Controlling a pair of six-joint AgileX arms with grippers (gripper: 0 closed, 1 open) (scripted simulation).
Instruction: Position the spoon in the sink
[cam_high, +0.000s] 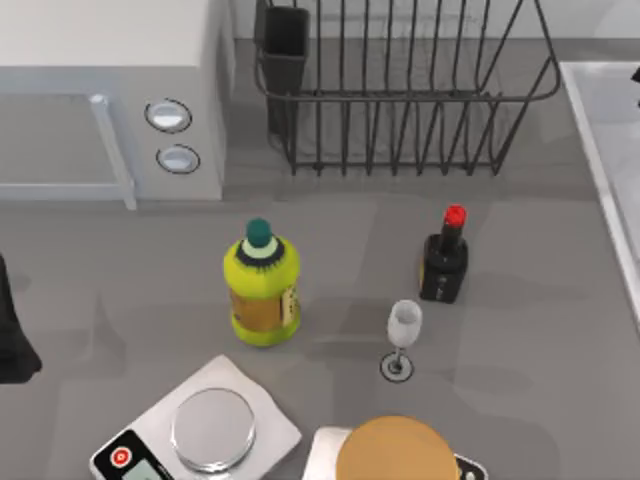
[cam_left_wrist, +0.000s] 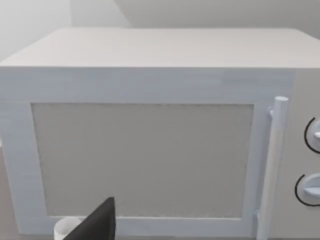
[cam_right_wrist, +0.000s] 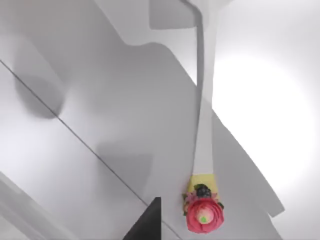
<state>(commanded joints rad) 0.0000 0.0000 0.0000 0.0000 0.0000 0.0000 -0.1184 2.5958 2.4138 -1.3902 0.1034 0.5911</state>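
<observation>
White long-handled spoon with pink rose end lying in smooth pale grey-white sink, right gripper's clench state indiscernible, left arm parked facing white boxy microwave.

Open counter is left toward the sink; the way is narrowed by the dish rack, dark bottle and wine glass.

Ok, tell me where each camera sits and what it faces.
Top view: overhead, looking down on the table, microwave, dish rack and sink.
Left wrist view: faces the microwave door; a dark claw finger intrudes.
Right wrist view: faces the sink with the spoon; a dark finger intrudes.
Top and left wrist views share the microwave.
</observation>
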